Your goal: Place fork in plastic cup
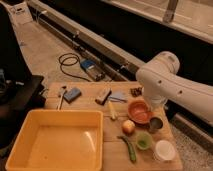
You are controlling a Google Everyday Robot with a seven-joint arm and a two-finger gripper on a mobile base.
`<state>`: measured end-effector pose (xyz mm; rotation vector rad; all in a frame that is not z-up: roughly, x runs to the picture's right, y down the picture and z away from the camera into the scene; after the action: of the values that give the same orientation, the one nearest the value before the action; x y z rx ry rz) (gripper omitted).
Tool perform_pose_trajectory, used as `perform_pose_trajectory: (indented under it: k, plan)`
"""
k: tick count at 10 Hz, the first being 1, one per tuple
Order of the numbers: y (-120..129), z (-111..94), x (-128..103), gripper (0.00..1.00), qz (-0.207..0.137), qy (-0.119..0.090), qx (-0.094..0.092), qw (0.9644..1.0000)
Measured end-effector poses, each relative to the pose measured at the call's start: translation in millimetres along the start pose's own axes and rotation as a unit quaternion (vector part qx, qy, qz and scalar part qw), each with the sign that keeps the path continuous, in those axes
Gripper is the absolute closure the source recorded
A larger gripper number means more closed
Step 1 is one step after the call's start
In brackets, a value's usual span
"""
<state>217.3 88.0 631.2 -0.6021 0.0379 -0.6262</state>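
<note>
The plastic cup (144, 141) is small, low and translucent light green. It stands near the table's front right, between an apple and a white cup. A hammer-like tool with a dark head lies at the table's far left, beside a blue pad. My gripper (156, 106) hangs from the big white arm (165, 80) at the right. It is high above the table, near the orange bowl (139, 111) and the shiny metal cup (155, 124), holding the fork. A thin utensil shows in it.
A large yellow bin (57, 140) fills the front left. On the wooden table (87, 104) lie a blue pad (72, 94), a small box (103, 95), a blue sheet (119, 96), a pale utensil (113, 111), an apple (129, 127), a green vegetable (129, 148) and a white cup (164, 150). A cable lies on the floor behind.
</note>
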Motion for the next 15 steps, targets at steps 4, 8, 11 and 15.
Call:
perform_pose_trajectory:
  k: [4, 8, 11, 15]
  plan:
    - [20, 13, 3, 1.0, -0.024, 0.002, -0.005, 0.9997]
    - [69, 15, 17, 1.0, -0.01, 0.011, -0.046, 0.9988]
    - [98, 24, 22, 1.0, 0.02, 0.005, -0.07, 0.9973]
    - [108, 42, 20, 1.0, 0.041, -0.011, -0.083, 0.9957]
